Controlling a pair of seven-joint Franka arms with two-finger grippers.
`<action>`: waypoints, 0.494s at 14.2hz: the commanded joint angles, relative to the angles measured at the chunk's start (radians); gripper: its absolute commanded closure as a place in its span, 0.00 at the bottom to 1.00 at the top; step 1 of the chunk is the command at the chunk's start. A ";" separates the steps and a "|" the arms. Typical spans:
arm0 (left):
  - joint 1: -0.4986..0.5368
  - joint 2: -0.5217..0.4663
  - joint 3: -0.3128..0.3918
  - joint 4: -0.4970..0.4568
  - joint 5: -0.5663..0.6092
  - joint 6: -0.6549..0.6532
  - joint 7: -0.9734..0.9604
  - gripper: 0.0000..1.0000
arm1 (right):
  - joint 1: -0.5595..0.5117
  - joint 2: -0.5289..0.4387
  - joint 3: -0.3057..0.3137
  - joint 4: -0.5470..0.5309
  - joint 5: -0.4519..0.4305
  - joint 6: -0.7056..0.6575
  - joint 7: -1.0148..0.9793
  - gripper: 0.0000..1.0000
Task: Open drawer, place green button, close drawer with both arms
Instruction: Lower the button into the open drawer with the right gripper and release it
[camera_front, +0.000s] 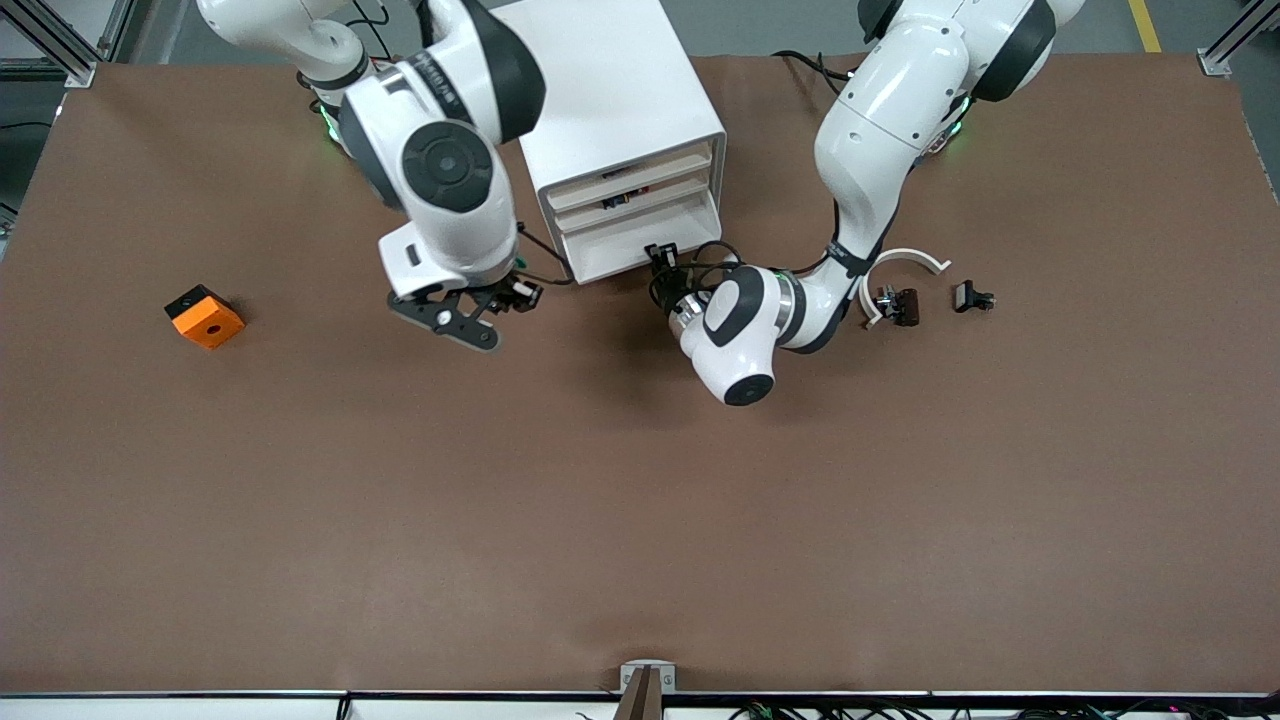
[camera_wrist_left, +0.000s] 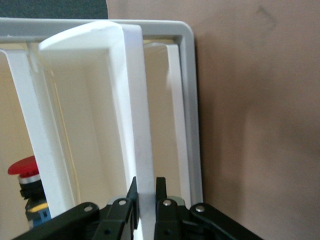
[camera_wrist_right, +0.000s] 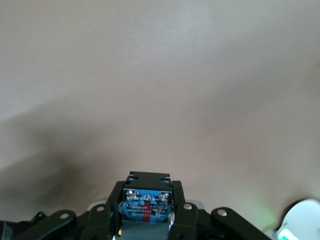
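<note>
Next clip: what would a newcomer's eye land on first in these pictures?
The white cabinet between the two arms' bases draws the eye first: the left tool is shut on the front of its second-lowest drawer, which stands slightly pulled out. Beside the cabinet, toward the right arm's end, the right tool hangs over bare table, shut on the button. A bright orange block sits alone near that end of the table.

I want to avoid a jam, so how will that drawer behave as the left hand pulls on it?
The drawer looks like thin white plastic, so probably light and somewhat flexible. The left hand pinches only its narrow front lip, which might slip or bend. The cabinet looks light and could slide along the table.
</note>
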 joint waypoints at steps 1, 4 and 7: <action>-0.008 0.047 0.031 0.078 -0.003 0.048 0.035 1.00 | 0.058 0.027 -0.007 0.030 0.002 0.004 0.138 0.76; -0.006 0.052 0.062 0.101 0.000 0.051 0.035 1.00 | 0.093 0.049 -0.007 0.030 0.010 0.041 0.235 0.76; -0.005 0.057 0.079 0.126 -0.002 0.052 0.038 0.94 | 0.111 0.065 -0.007 0.030 0.082 0.085 0.298 0.76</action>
